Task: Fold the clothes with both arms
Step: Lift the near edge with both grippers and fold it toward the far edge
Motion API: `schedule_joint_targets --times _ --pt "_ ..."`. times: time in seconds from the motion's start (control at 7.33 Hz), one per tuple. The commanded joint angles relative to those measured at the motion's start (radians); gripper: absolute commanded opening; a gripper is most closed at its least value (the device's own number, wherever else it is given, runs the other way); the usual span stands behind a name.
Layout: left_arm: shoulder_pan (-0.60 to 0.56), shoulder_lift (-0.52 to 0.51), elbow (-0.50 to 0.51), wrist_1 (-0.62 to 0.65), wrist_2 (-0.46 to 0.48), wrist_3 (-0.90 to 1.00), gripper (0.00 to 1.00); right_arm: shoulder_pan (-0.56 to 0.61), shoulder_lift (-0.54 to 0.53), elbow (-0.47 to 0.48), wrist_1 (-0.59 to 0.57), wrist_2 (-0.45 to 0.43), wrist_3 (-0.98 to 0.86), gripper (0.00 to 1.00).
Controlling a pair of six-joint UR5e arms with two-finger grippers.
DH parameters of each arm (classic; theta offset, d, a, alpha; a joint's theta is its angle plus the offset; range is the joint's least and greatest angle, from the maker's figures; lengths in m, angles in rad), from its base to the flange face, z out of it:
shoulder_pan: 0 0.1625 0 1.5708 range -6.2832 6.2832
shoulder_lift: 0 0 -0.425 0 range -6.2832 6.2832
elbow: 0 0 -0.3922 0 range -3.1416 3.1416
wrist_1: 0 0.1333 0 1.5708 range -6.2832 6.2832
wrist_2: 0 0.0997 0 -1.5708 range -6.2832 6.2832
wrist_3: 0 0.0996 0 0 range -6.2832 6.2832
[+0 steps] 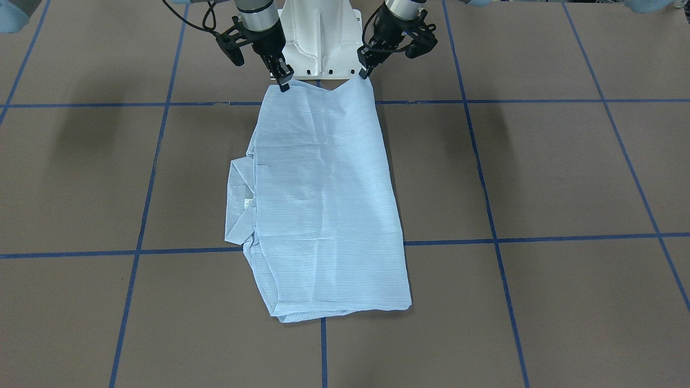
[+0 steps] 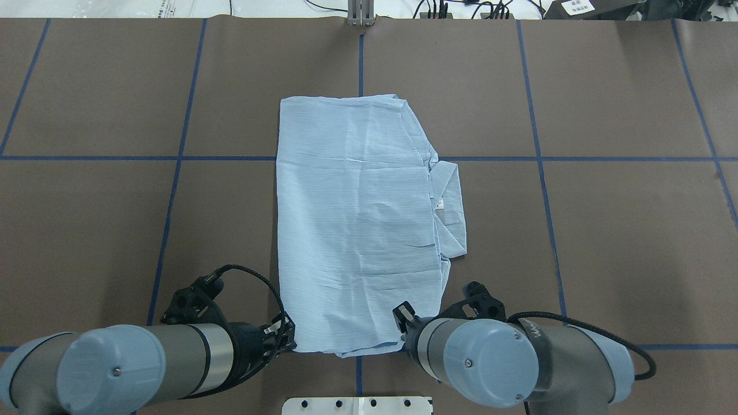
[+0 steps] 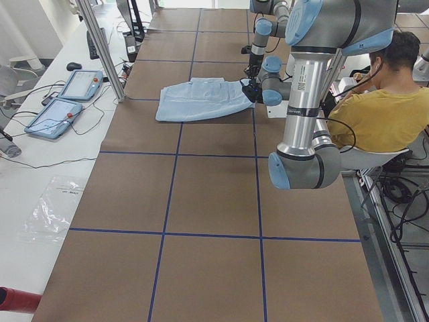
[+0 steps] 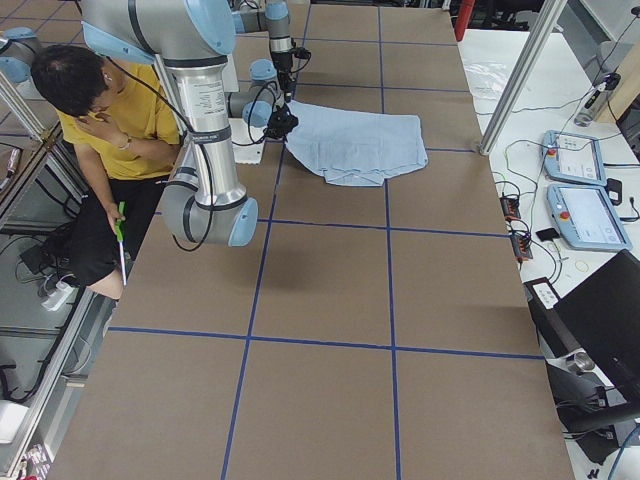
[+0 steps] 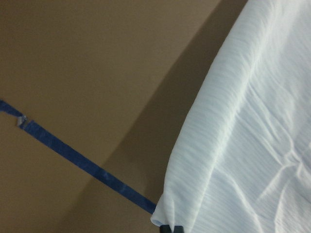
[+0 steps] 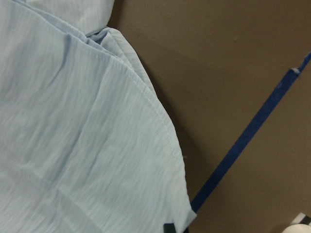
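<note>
Front-facing view: pale blue striped shirt (image 1: 323,199) lies already folded into a long panel on the table (image 1: 539,172), midway across its width, one short end at the robot-side edge, collar (image 1: 240,205) poking out along one long side. Cloth reads thin, light and limp, creased, no stiffness; it should sag between any two holds, so the two end corners look the right places to take it. Left gripper (image 1: 365,73) and right gripper (image 1: 284,83) each come down steeply onto one of those corners, jaws closed to a narrow pinch on the cloth; the edge between them dips in a shallow V. Overhead view: both forearms reach in low from the robot-side edge, wrists bent down, one at each near corner; the rest of the panel lies flat toward the far edge. Side views: too small to add to the grip reading. Left wrist view: a rolled corner of cloth meets a dark fingertip (image 5: 171,228) at the bottom of the frame, blue tape line (image 5: 82,162) to the left. Right wrist view: same, hemmed corner pinched at the bottom.
</note>
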Motion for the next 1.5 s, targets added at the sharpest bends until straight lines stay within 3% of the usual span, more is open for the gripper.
schedule_joint_targets --times 0.0,0.27,0.41,0.82,1.09,1.36 --pt "-0.117 -0.011 -0.101 0.066 -0.111 0.014 0.00 0.059 0.047 0.084 -0.139 0.006 -0.006 0.00" --pt "-0.254 -0.079 -0.021 0.073 -0.134 0.078 0.00 0.180 0.089 0.061 -0.135 0.024 -0.165 0.00" --pt "-0.270 -0.108 0.060 0.076 -0.129 0.106 0.00 0.246 0.139 0.005 -0.132 0.071 -0.188 0.00" --pt "-0.403 -0.201 0.203 0.068 -0.128 0.303 0.00 0.392 0.245 -0.269 0.004 0.164 -0.310 0.00" --pt "-0.487 -0.303 0.375 0.031 -0.129 0.330 0.00 0.498 0.383 -0.490 0.037 0.282 -0.368 0.00" --pt "-0.563 -0.370 0.591 -0.117 -0.131 0.374 0.00 0.584 0.497 -0.716 0.132 0.368 -0.431 0.00"
